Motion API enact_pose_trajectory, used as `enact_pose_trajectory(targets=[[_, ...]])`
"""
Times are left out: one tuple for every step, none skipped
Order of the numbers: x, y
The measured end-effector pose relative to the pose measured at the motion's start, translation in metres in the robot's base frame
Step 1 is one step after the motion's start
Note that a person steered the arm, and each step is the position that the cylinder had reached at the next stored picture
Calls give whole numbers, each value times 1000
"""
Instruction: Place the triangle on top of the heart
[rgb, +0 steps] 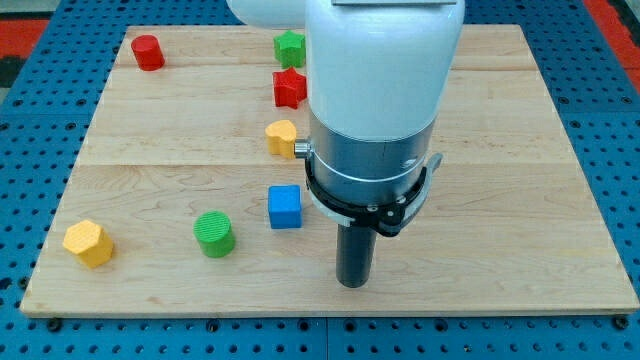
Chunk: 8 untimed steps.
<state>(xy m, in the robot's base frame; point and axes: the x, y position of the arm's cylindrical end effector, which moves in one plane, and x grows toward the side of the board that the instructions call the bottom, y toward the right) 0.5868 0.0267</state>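
Observation:
The yellow heart (283, 137) lies a little above the middle of the wooden board (520, 150), right at the left side of my arm's body. No triangle block shows; the wide arm hides the board's middle and upper right of centre. My tip (352, 284) rests on the board near the view's bottom, well below and to the right of the heart. It stands to the lower right of the blue cube (285, 207) and touches no block.
A red cylinder (148, 52) sits at the top left. A green star (290, 47) and a red star (289, 88) lie above the heart. A green cylinder (214, 233) and a yellow hexagon (88, 243) lie at the lower left.

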Motion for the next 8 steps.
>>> enact_pose_trajectory(targets=[[0,0],[0,-2],[2,-5],[6,-5],[9,-5],[26,-5],[25,-10],[-5,-36]])
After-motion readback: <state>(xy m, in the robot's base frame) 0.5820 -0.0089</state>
